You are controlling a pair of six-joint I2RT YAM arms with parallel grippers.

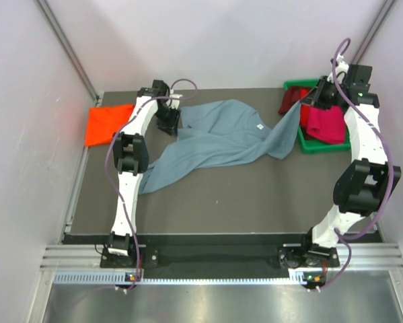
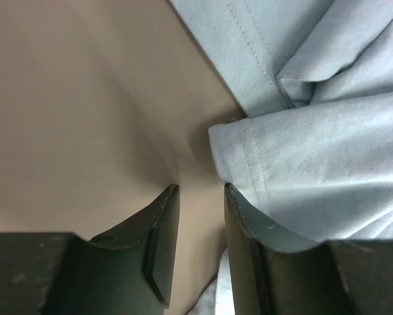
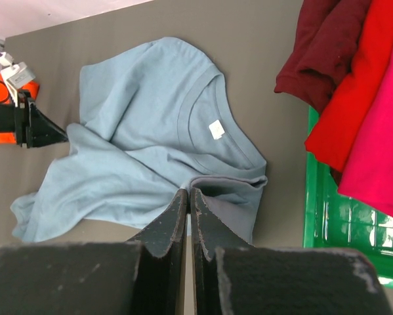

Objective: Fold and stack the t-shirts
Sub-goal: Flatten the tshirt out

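Hem of blue-grey shirt (image 2: 327, 177) lies just right of my left tool (image 2: 201, 190), jaws apart, nothing between; right tool (image 3: 189, 193) closed on a corner of the shirt.

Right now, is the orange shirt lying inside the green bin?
No, the orange shirt lies flat at the far left, well apart from the green bin at the far right.

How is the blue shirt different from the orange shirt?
The blue shirt is grey-blue; the orange shirt is bright orange. The blue shirt lies spread out and crumpled in the middle; the orange shirt is a small flat square at the left edge. Both lie on the table.
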